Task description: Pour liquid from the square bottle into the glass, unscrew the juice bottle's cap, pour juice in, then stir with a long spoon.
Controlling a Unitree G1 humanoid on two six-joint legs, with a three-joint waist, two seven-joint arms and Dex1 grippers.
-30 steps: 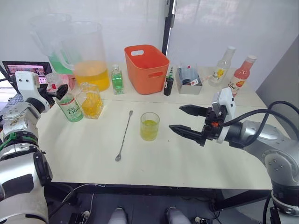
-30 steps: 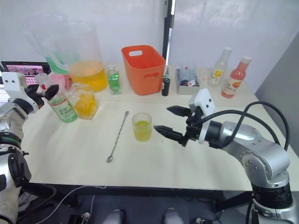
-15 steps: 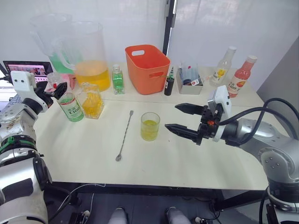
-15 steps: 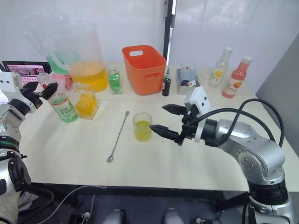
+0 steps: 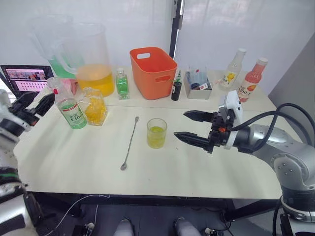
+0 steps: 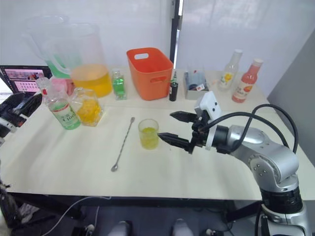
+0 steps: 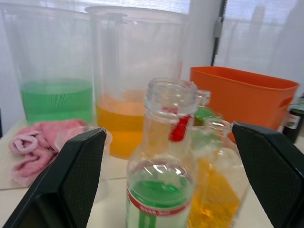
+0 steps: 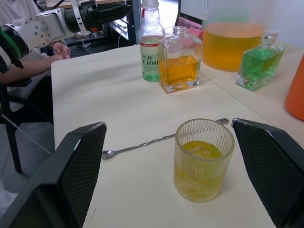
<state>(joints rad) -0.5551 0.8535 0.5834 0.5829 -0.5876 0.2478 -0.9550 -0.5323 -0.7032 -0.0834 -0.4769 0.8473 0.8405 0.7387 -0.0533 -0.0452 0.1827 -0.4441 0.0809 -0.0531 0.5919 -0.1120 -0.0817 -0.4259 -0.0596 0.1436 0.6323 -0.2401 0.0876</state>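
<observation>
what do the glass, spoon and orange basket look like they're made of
Glass: clear ribbed glass, or possibly hard plastic; the yellow liquid shows through its fluted wall.
Spoon: metal, likely steel, going by its grey shine and thin twisted stem.
Orange basket: opaque moulded plastic with a smooth, slightly glossy wall and a cut-out handle.

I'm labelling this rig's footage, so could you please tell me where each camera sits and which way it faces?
Left and right eye views: head-mounted, looking forward and down at the table; both arms show, with the glass and spoon.
Left wrist view: on the left wrist, facing the green juice bottle; open left gripper frames it.
Right wrist view: on the right wrist, facing the glass; open right gripper shows.
Both wrist views share the juice bottle and square bottle.
</observation>
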